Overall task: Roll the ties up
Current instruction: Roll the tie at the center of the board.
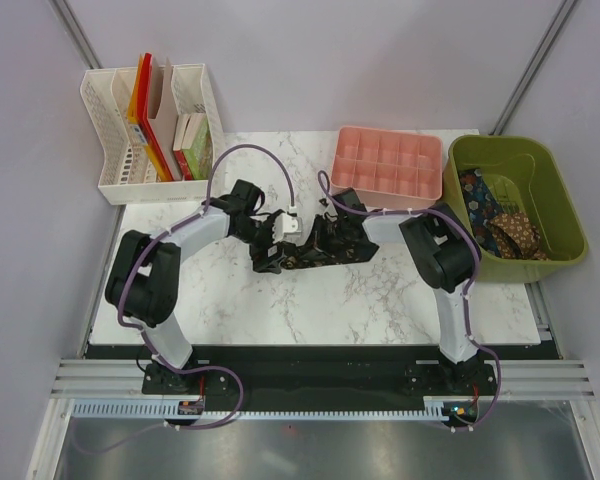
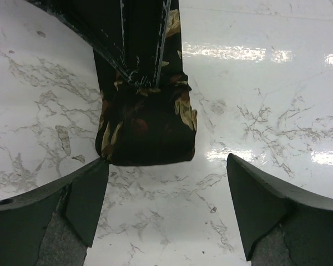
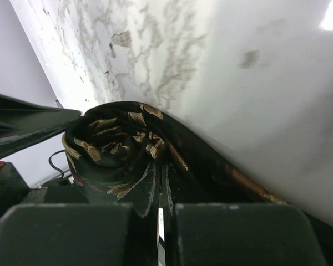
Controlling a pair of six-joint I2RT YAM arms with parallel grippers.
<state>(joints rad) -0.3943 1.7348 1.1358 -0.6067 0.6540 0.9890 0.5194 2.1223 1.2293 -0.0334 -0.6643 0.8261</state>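
Marble table [image 1: 380,300]. The green bin [image 1: 570,245], just right of the pink tray [image 1: 342,170], holds spare ties [image 1: 505,225]. The working tie [image 2: 147,133] lies on the table in front of the pink tray, partly coiled. Clamped on its fabric: right gripper [image 3: 155,213]. Spread wide just off its end: left gripper [image 2: 166,166]. Risk: the coil looks loose and probably springs open if the clamp releases before the left pins it.
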